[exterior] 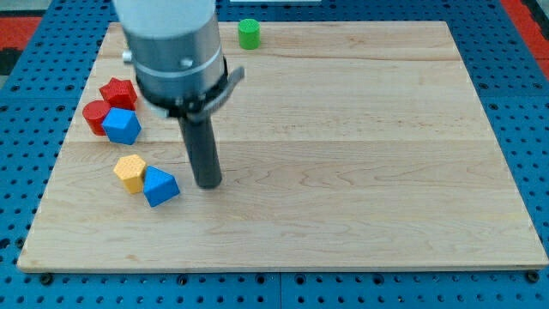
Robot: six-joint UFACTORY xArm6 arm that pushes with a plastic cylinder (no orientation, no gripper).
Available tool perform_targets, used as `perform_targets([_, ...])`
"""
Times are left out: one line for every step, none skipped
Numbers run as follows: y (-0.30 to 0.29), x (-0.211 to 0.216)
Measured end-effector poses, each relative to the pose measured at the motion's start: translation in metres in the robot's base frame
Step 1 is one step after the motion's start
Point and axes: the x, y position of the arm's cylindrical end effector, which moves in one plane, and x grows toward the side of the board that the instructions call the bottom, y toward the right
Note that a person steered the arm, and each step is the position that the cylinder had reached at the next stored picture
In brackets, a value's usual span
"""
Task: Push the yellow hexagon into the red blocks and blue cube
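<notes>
sitting just below the red blocks point(107, 101) & blue cube point(123, 126), w/ a gap between, yellow hexagon point(129, 172) hasn't reached them yet; whole push is left. blue triangular block point(160, 186) touches the hexagon on its right. my tip point(208, 184) rests on the surface point(360, 172) near the hexagon, right of that blue block. no jaws, nothing held.

Yellow hexagon point(129, 172) touching blue wedge point(160, 186); my tip point(208, 184) just right.
</notes>
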Motion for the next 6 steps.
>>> perform_targets([-0.008,0.062])
perform_targets([-0.067,0.060])
perform_targets([-0.097,0.036])
perform_targets([-0.067,0.007])
perform_targets([-0.093,-0.013])
perform_targets([-0.141,-0.058])
